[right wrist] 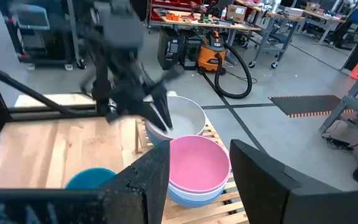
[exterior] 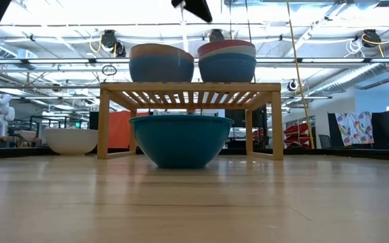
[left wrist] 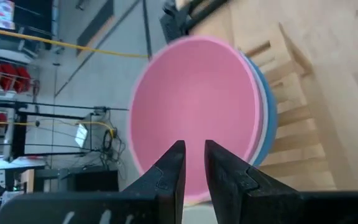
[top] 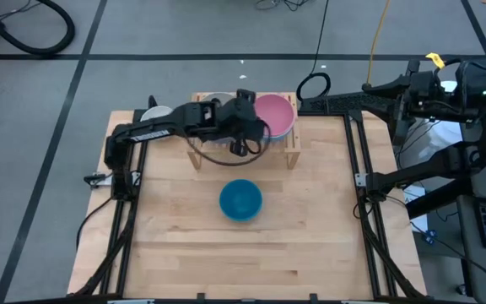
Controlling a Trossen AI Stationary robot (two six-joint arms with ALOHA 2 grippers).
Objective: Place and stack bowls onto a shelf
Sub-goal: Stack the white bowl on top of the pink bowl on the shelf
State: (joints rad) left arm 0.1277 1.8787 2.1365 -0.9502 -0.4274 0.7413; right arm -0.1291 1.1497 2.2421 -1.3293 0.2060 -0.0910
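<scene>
The shelf (exterior: 190,88) carries two stacks of bowls. The left stack (exterior: 161,64) has a white bowl (right wrist: 188,118) on top. The right stack (exterior: 227,61) has a pink bowl (left wrist: 194,106) on top of light blue ones. A teal-blue bowl (top: 241,200) rests on its base on the table in front of the shelf. Another white bowl (exterior: 73,140) sits on the table to the shelf's left. My left gripper (left wrist: 194,165) hovers above the shelf between the stacks, narrowly open, with nothing between its fingers. My right gripper (right wrist: 197,168) waits open, high beyond the table's right edge.
The wooden tabletop (top: 243,253) lies bare near its front edge. Black frame rails (top: 363,194) run along both table sides. A shop vacuum (right wrist: 213,53) and workbenches stand in the room beyond.
</scene>
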